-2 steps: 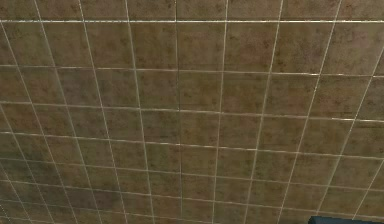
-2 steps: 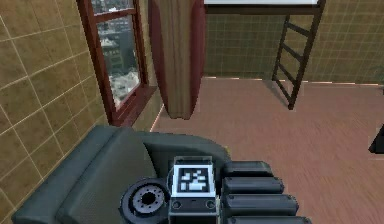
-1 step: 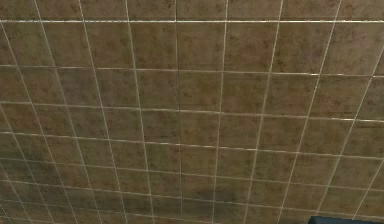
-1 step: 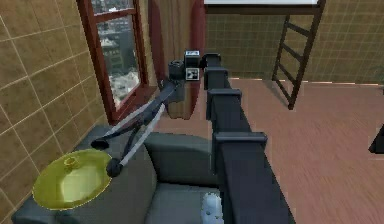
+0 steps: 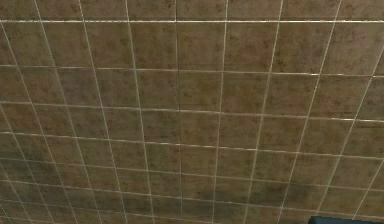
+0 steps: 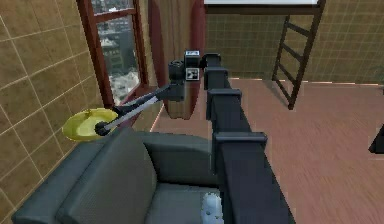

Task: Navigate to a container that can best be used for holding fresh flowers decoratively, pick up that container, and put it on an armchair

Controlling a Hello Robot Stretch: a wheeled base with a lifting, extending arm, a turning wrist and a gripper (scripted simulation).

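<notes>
Well, ahead of me in the forward view there are brown tiles (image 5: pixel 190 100) with pale grout lines, running slantwise across the picture and darker toward the bottom edge.

In the arm side view my arm (image 6: pixel 235 130) rises as a dark square bar from the bottom edge, with the two white squares (image 6: pixel 195 58) at its far end. My gripper (image 6: pixel 118 113) reaches left from there, and its thin fingers (image 6: pixel 145 100) slope down toward a yellow thing (image 6: pixel 88 124), a low, rounded shape with a paler top. I cannot make out its form well enough to name it more closely. It sits right at the fingertips, in front of the tiled wall (image 6: pixel 35 90), and its lower edge meets the top of the back of a dark grey armchair (image 6: pixel 120 180). So I cannot tell whether my gripper holds it or whether it rests on the chair's back. The armchair lies below the gripper and left of my arm, close against the tiled wall. Behind the gripper stands a window (image 6: pixel 120 50) in a red-brown frame, with a reddish curtain (image 6: pixel 175 30) just beside it. Farther right a dark ladder (image 6: pixel 295 55) leans up from a reddish floor (image 6: pixel 320 130).
</notes>
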